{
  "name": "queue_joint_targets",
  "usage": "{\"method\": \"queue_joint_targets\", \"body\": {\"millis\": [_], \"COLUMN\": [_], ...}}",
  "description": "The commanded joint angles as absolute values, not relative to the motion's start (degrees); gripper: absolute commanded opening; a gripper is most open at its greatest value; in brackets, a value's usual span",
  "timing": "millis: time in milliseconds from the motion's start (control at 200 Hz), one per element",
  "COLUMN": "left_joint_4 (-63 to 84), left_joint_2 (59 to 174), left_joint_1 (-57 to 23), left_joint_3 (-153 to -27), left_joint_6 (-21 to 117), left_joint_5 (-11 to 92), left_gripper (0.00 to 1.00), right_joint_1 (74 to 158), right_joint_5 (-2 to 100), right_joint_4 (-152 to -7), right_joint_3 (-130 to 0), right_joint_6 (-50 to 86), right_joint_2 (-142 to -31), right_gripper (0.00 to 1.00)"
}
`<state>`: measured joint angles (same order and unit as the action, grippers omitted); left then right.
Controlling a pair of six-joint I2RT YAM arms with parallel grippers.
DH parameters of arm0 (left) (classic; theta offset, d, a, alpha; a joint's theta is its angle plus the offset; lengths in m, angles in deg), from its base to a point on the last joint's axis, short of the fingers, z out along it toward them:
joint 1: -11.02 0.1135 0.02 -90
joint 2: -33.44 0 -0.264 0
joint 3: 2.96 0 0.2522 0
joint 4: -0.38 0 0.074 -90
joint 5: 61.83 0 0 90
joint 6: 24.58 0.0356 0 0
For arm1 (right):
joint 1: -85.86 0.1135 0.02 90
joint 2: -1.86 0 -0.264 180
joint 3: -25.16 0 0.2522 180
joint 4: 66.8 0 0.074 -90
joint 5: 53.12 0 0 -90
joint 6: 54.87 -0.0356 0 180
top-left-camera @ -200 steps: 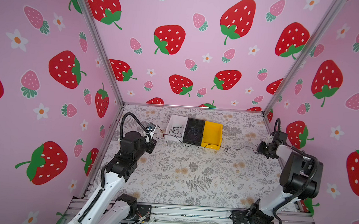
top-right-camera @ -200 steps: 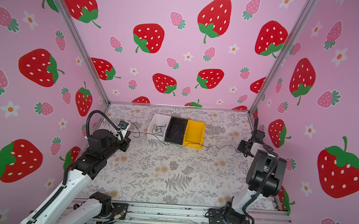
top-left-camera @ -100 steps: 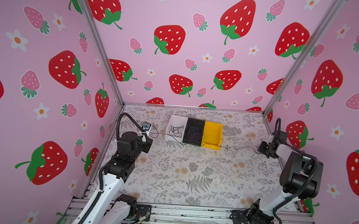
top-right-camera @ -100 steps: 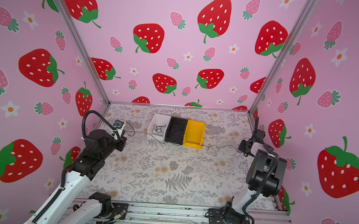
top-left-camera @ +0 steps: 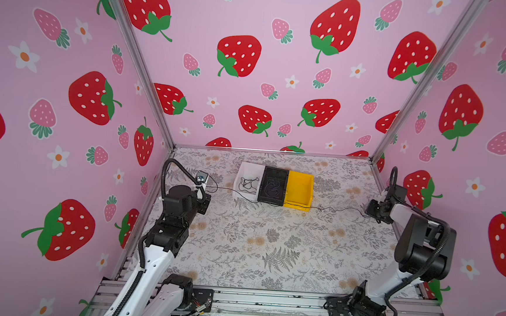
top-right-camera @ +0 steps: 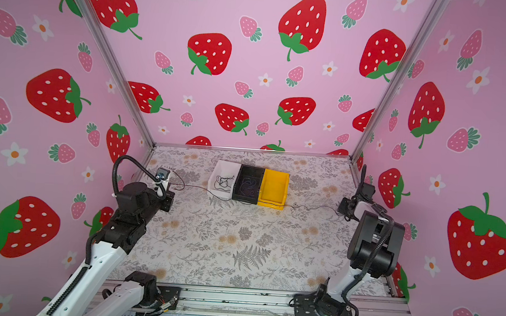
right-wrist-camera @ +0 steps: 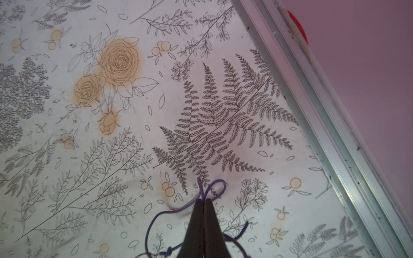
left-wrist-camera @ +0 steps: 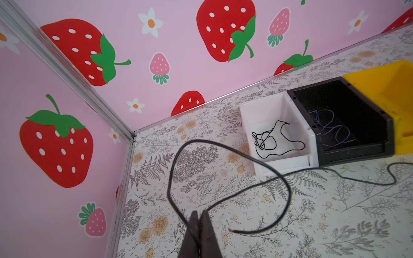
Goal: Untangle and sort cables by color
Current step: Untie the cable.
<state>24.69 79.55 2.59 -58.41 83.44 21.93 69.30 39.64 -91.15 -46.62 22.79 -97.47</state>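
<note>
Partly done: a black cable (left-wrist-camera: 257, 139) lies in the white bin (left-wrist-camera: 288, 163) and purple cables (left-wrist-camera: 333, 127) in the black bin (left-wrist-camera: 357, 154) at the bench's (top-left-camera: 270, 242) 12 o'clock, while the closed left claw (left-wrist-camera: 199, 214) at 9 pinches a loose black cable (left-wrist-camera: 288, 189) and the closed right claw (right-wrist-camera: 202, 201) at 3 a purple strand (right-wrist-camera: 210, 187), both unbinned.

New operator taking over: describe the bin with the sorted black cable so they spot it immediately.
On the floral table, a row of three bins sits near the back wall. The white bin is the end one on the side of the left arm, against the black bin; the yellow bin ends the row opposite. It alone is white, with a coiled black cable inside.
</note>
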Motion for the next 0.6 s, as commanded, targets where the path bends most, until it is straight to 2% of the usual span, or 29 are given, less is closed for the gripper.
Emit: {"method": "queue_joint_targets", "body": {"millis": [0,360,595], "left_joint_4": [23.7,24.2,24.5], "left_joint_2": [79.0,82.0,83.0], "left_joint_1": [3.2,5.5,5.6], "left_joint_3": [-59.2,-62.8,-63.7], "left_joint_6": [84.2,84.2,82.2], "left_joint_5": [20.4,20.9,31.6], "left_gripper": [0.0,0.0,0.0], "right_joint_1": [68.5,68.3,69.6], "right_joint_5": [38.3,36.5,46.4], "right_joint_4": [-91.2,-90.4,-88.5], "right_joint_3": [-48.4,-47.7,-45.6], "right_joint_6": [22.4,22.6,23.8], "right_joint_2": [-96.5,-94.6,-93.3], "right_gripper": [0.0,0.0,0.0]}}
